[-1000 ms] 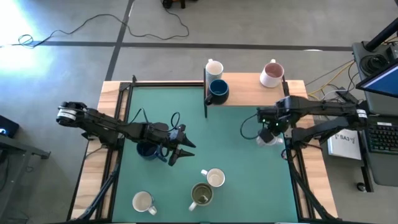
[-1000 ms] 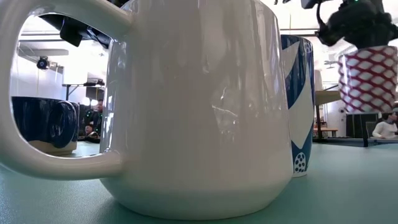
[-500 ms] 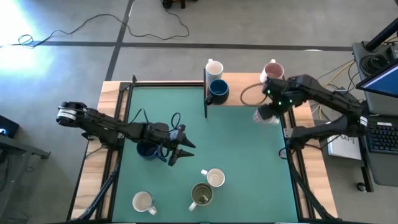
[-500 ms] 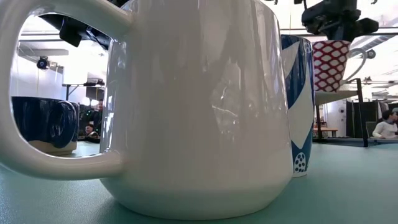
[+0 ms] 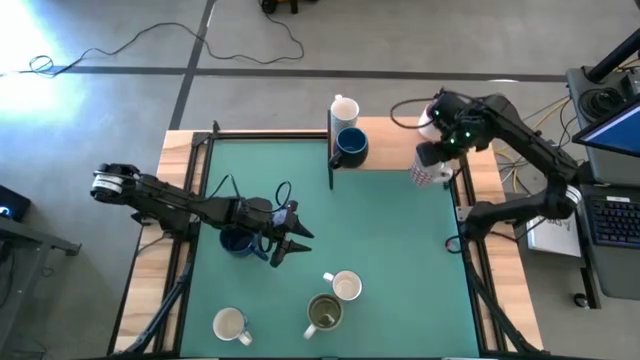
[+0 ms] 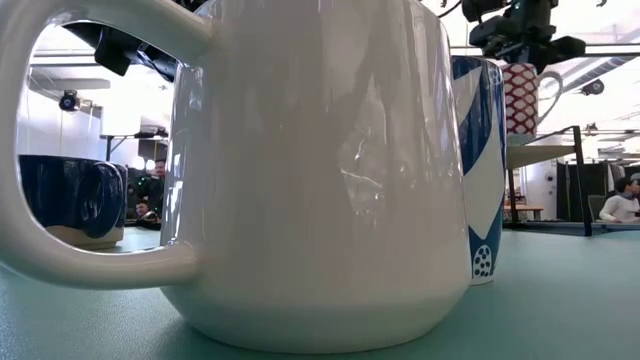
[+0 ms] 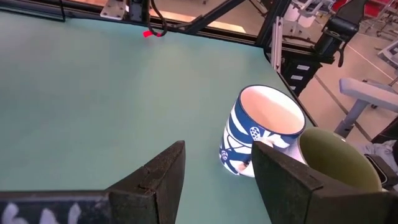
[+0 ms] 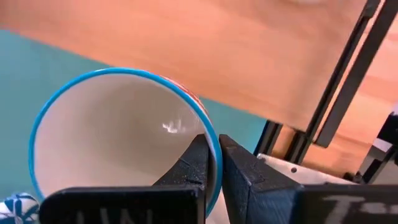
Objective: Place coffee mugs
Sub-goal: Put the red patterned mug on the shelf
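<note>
Right arm has swung its load from mid-right of the green mat up to the wooden strip at the far edge since 1 s ago; left arm hasn't budged

Right pincer is clamped on the rim of a red-lattice mug w/ blue lip, one finger inside the cup, one outside (clear in right wrist view). Mug hangs above the tabletop, at the mat/wood border, just beside the pink-inside mug already on the strip. White mug and navy mug sit further along the same strip, by the divider

Left pincer hovers mid-mat w/ fingers spread, holding nothing, another navy mug just beside it. Near edge: blue-patterned mug touching or nearly touching the olive mug, plus a white mug apart

Step in hand imo: set the lattice mug down on the strip. To do it well: keep it level, come straight down onto bare wood clear of the pink-inside one, watch the handle swing, let go only once the base is seated, then lift straight up so the inner finger doesn't drag the rim
</note>
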`<state>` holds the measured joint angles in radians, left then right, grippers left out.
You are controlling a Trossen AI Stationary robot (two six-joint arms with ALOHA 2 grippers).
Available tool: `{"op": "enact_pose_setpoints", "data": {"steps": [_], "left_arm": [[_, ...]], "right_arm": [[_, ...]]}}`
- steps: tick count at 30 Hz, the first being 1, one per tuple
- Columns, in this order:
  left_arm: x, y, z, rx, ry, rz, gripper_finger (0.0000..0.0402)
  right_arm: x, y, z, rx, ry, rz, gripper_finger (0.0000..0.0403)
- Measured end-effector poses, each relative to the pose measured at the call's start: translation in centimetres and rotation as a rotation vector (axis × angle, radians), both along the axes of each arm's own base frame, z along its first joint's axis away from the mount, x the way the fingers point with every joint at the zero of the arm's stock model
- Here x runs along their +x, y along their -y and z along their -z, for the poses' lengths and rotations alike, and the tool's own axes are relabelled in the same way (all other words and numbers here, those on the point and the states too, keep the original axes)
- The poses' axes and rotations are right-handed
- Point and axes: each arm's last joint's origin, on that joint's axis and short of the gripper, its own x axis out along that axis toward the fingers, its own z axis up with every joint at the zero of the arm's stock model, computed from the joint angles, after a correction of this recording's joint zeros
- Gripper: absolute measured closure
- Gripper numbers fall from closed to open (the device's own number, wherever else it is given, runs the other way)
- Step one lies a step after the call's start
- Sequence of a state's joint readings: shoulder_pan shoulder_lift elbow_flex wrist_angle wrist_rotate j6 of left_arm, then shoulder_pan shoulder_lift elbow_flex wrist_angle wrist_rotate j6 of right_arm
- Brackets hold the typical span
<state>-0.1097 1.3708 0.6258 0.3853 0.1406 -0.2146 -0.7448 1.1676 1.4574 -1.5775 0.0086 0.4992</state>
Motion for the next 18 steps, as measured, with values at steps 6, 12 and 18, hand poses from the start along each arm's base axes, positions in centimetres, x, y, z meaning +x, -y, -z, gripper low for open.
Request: {"op": "enact_pose_setpoints", "data": {"steps": [6,12,18], "left_arm": [[0.0,0.0,0.0,0.000,-0.004,0.000,0.0233],[0.0,0.0,0.1,0.015,-0.002,0.006,0.0233],[0.0,0.0,0.1,0.017,-0.004,0.007,0.0233]], "right_arm": [[0.3,0.7,-0.9,-0.043,0.007,-0.007,0.0390],[0.3,0.9,-1.0,-0.047,0.003,-0.014,0.0390],[-0.3,1.4,-1.0,-0.059,-0.010,0.022,0.0390]]}}
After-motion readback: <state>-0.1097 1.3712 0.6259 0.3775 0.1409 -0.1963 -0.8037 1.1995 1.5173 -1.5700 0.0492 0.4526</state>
